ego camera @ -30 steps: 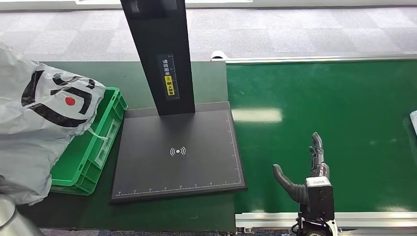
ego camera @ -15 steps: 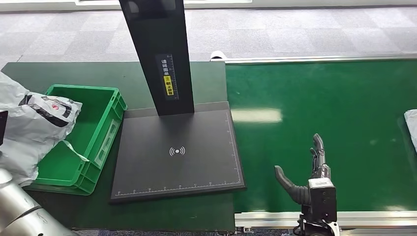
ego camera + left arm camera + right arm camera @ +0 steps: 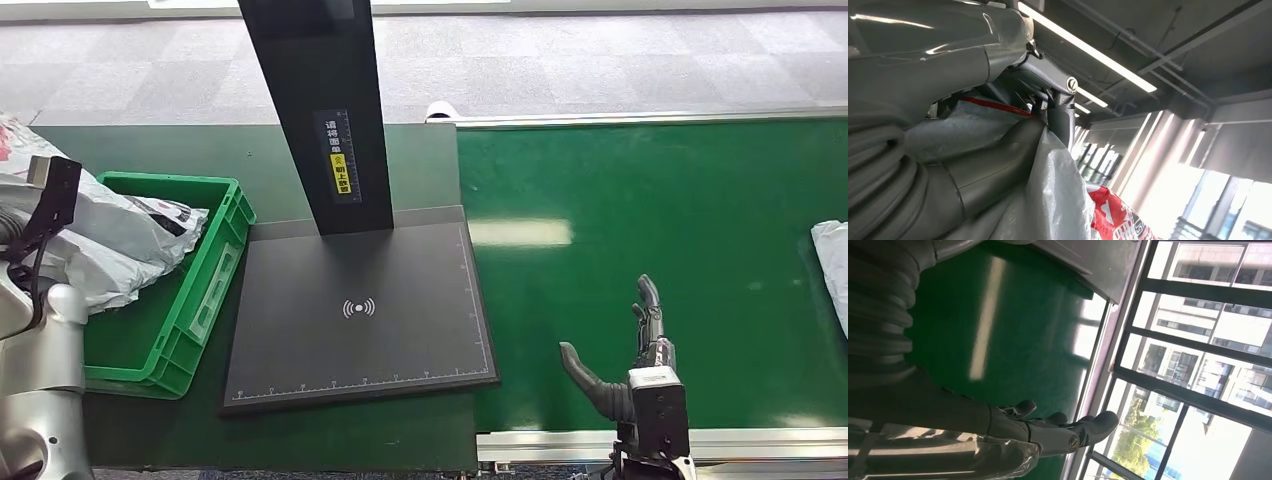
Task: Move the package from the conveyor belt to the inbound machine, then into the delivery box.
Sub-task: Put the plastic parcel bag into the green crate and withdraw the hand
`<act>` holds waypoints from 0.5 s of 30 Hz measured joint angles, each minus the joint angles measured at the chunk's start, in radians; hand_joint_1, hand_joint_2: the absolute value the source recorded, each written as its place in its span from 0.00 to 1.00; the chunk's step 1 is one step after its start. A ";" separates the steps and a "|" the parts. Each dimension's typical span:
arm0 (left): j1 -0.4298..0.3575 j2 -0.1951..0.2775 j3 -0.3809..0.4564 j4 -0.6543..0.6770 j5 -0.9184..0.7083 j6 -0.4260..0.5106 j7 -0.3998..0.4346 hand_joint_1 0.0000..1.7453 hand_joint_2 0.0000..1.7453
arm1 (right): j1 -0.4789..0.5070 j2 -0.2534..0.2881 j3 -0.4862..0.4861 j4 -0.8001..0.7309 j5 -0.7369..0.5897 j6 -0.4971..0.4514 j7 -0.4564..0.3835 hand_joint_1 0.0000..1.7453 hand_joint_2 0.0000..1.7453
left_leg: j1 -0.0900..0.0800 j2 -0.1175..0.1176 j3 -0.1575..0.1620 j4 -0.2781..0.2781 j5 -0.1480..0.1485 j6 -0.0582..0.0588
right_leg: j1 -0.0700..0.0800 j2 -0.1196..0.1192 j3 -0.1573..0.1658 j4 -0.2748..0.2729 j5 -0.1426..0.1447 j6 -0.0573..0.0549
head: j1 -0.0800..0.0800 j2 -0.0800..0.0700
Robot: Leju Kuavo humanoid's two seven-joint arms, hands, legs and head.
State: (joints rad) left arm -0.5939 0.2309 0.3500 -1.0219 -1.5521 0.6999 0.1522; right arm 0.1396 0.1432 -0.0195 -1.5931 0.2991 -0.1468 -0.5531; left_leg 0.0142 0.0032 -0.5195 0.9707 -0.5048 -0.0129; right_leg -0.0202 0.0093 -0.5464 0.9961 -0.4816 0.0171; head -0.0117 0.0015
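The grey plastic package [image 3: 115, 235], printed in black and red, lies over the far left part of the green delivery box [image 3: 215, 270], spilling past its left rim. My silver left arm [image 3: 45, 340] rises at the left edge to reach it. In the left wrist view my left hand [image 3: 993, 165] grips the package [image 3: 1058, 200] between thumb and fingers. Whether the package rests on the box floor cannot be told. My right hand [image 3: 632, 350] hovers open over the green conveyor belt [image 3: 680, 220] near its front edge, fingers apart and holding nothing [image 3: 1058, 432].
The black inbound machine's flat plate [image 3: 360, 330] lies between box and belt, with its dark post [image 3: 320, 110] standing at the back. A second pale package [image 3: 832, 262] lies on the belt at the far right edge. Grey carpet lies beyond.
The package has come down from high and close to the camera onto the left part of the green box, and my left arm has swung in with it. The right hand has held still.
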 joint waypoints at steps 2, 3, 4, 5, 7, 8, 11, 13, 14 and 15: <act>0.000 0.004 0.003 -0.019 0.003 0.000 -0.024 1.00 1.00 | 0.000 0.000 0.000 -0.001 0.000 -0.001 0.000 0.00 1.00 | 0.000 -0.001 0.000 0.000 0.000 0.000 | 0.000 0.000 0.000 0.000 0.000 0.000 | 0.000 0.000; 0.000 0.005 0.004 -0.026 0.004 0.000 -0.026 1.00 1.00 | 0.001 0.000 0.000 -0.001 0.000 -0.001 0.000 0.00 1.00 | 0.000 -0.001 0.000 0.000 0.000 0.000 | 0.000 0.000 0.000 0.000 0.000 0.000 | 0.000 0.000; 0.000 0.006 0.005 -0.031 0.004 0.000 -0.029 1.00 1.00 | 0.001 0.000 0.000 -0.001 0.000 -0.001 0.000 0.00 1.00 | 0.000 -0.001 0.000 0.000 0.000 0.000 | 0.000 0.000 0.000 0.000 0.000 0.000 | 0.000 0.000; 0.001 0.006 0.006 -0.039 0.005 0.000 -0.037 1.00 1.00 | 0.001 -0.001 0.000 -0.001 0.000 -0.001 0.000 0.00 1.00 | 0.000 -0.001 0.000 0.000 0.000 0.000 | 0.000 0.000 0.000 0.000 0.000 0.000 | 0.000 0.000; 0.006 0.001 0.018 -0.073 0.011 0.000 -0.095 1.00 1.00 | 0.001 -0.001 0.000 -0.001 -0.001 -0.003 0.000 0.00 1.00 | 0.000 -0.001 0.000 0.000 0.000 0.000 | 0.000 0.000 0.000 0.000 0.000 0.000 | 0.000 0.000; 0.009 -0.007 0.032 -0.101 0.016 0.000 -0.147 1.00 1.00 | 0.001 -0.001 0.000 -0.001 -0.003 -0.005 0.000 0.00 1.00 | 0.001 -0.001 0.000 0.000 0.000 0.000 | 0.000 0.000 0.000 0.000 0.000 0.000 | 0.000 0.000; 0.011 -0.037 0.090 -0.175 0.020 0.000 -0.280 0.60 1.00 | 0.001 -0.003 0.002 -0.001 -0.010 -0.016 -0.001 0.00 1.00 | 0.000 -0.001 0.000 0.000 0.000 0.000 | 0.000 0.000 0.000 0.000 0.000 0.000 | 0.000 0.000; 0.011 -0.052 0.121 -0.191 0.006 0.000 -0.301 0.10 1.00 | 0.002 -0.004 0.002 -0.001 -0.014 -0.025 -0.002 0.00 1.00 | 0.000 -0.001 0.000 0.000 0.000 0.000 | 0.000 0.000 0.000 0.000 0.000 0.000 | 0.000 0.000; 0.011 -0.058 0.133 -0.193 -0.001 0.000 -0.301 0.00 1.00 | 0.002 -0.005 0.002 -0.001 -0.016 -0.029 -0.002 0.00 1.00 | 0.000 -0.001 0.000 0.000 0.000 0.000 | 0.000 0.000 0.000 0.000 0.000 0.000 | 0.000 0.000; 0.011 -0.062 0.141 -0.193 -0.007 0.000 -0.296 0.00 1.00 | 0.003 -0.006 0.002 -0.001 -0.018 -0.032 -0.002 0.00 1.00 | 0.000 -0.001 0.000 0.000 0.000 0.000 | 0.000 0.000 0.000 0.000 0.000 0.000 | 0.000 0.000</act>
State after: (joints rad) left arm -0.5830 0.1684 0.4912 -1.2146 -1.5591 0.7000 -0.1436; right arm 0.1426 0.1373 -0.0172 -1.5946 0.2810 -0.1791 -0.5553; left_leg 0.0144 0.0019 -0.5197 0.9707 -0.5048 -0.0130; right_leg -0.0200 0.0091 -0.5468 0.9963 -0.4816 0.0170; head -0.0116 0.0015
